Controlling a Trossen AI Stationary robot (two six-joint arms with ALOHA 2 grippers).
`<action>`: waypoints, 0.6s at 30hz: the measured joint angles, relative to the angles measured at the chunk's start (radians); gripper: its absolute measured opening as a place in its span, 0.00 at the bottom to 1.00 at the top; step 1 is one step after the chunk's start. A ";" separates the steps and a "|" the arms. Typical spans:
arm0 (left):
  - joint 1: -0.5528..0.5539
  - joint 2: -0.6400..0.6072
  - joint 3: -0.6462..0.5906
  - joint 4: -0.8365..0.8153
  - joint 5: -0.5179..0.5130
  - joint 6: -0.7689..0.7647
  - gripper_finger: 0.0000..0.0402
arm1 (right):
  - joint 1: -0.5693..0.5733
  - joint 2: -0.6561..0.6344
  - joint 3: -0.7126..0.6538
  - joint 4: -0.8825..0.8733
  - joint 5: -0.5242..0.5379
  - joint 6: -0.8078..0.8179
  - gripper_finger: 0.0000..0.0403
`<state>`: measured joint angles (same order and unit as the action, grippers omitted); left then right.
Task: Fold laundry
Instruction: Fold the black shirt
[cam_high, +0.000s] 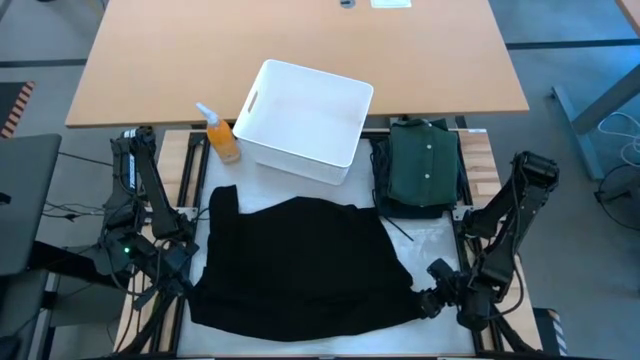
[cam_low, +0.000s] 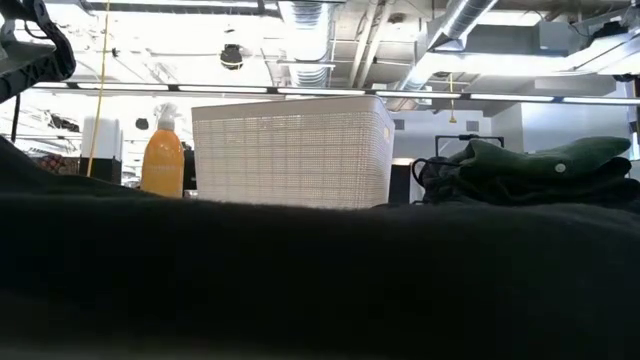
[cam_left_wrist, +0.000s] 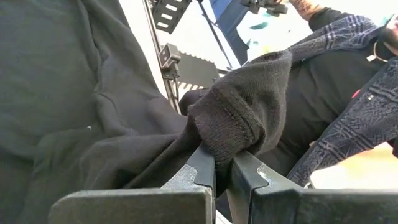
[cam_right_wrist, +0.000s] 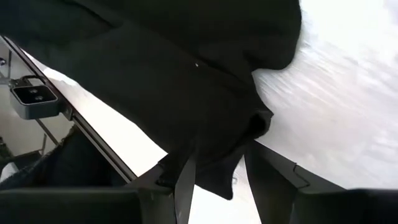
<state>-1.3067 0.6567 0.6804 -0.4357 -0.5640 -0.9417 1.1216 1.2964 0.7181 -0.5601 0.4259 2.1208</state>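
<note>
- High view: a black garment (cam_high: 300, 260) lies spread over the white table (cam_high: 440, 238), its near edge at the table's front. The left gripper (cam_high: 172, 262) sits at the garment's left edge, the right gripper (cam_high: 432, 296) at its front right corner. Behind the garment stand a white bin (cam_high: 305, 120) and an orange bottle (cam_high: 221, 135); a folded green shirt (cam_high: 422, 165) lies right of the bin.
- Low view: the black garment (cam_low: 320, 280) fills the foreground; the bottle (cam_low: 163, 155), bin (cam_low: 290, 150) and shirt (cam_low: 540, 165) rise behind it.
- Left wrist view: the left gripper (cam_left_wrist: 222, 165) is clamped tight on a ribbed hem of the garment (cam_left_wrist: 242, 109). A person (cam_left_wrist: 348, 93) in a patterned jacket shows beyond.
- Right wrist view: the right gripper (cam_right_wrist: 219, 167) has its fingers partly apart, with a fold of the garment (cam_right_wrist: 217, 149) between them; whether they grip it cannot be told.
</note>
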 joint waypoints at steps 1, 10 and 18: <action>0.000 0.000 0.000 -0.001 0.000 0.000 0.00 | -0.003 0.000 0.000 0.002 0.000 0.000 0.41; 0.000 0.000 0.000 -0.001 -0.006 -0.005 0.00 | -0.016 0.028 0.000 0.012 -0.010 0.008 0.40; 0.000 0.026 0.000 -0.001 0.003 -0.009 0.00 | -0.032 0.100 0.000 0.016 -0.057 -0.015 0.18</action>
<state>-1.3067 0.6829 0.6800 -0.4372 -0.5610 -0.9506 1.0901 1.3964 0.7181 -0.5440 0.3687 2.1056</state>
